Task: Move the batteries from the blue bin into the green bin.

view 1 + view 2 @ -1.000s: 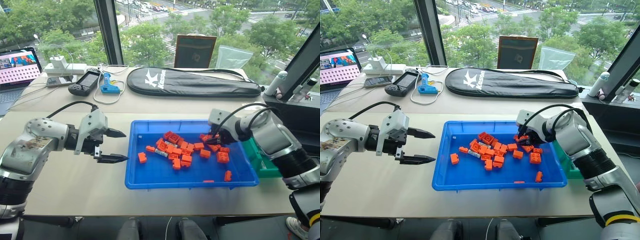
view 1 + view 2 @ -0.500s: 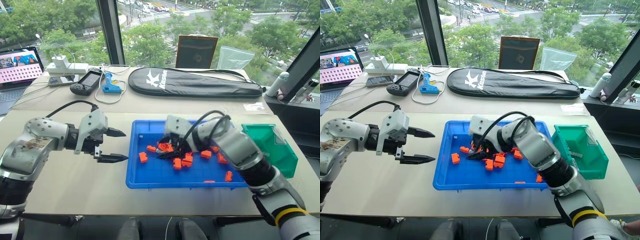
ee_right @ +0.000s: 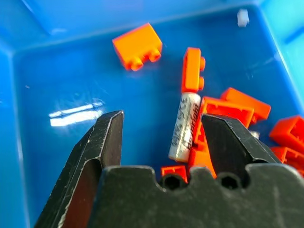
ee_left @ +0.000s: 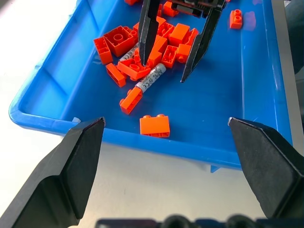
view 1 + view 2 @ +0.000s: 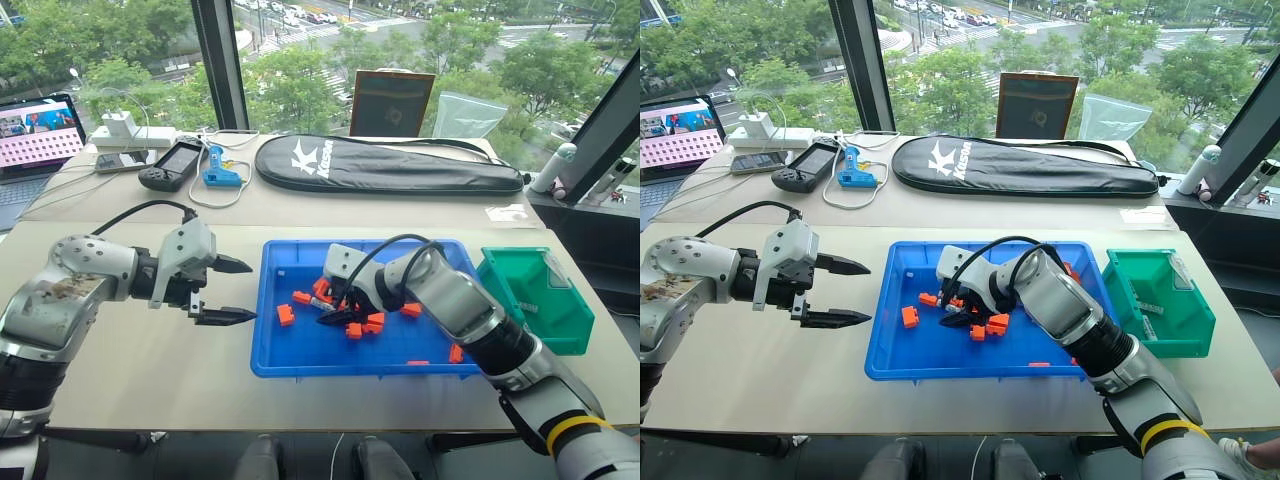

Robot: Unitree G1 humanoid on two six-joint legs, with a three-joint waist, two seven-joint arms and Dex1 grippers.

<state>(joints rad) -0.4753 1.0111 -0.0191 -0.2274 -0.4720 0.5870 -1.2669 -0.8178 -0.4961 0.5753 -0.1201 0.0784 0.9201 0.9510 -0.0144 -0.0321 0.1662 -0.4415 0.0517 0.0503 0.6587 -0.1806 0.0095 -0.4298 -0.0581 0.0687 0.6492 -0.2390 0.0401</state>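
while open and empty, the right hand (image 4: 176, 57) straddles a battery (image 4: 150, 79).

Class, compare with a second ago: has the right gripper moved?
Yes. The right gripper has swung from the blue bin's right end, near the green bin, leftward to its middle.

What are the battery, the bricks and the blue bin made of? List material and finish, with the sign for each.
Battery: probably metal, satin silver-grey, with dark printing along its sleeve.
Bricks: seemingly plastic, matte orange, with moulded studs.
Blue bin: plastic, glossy, judging by the bright window glare on its floor and rounded moulded rim.
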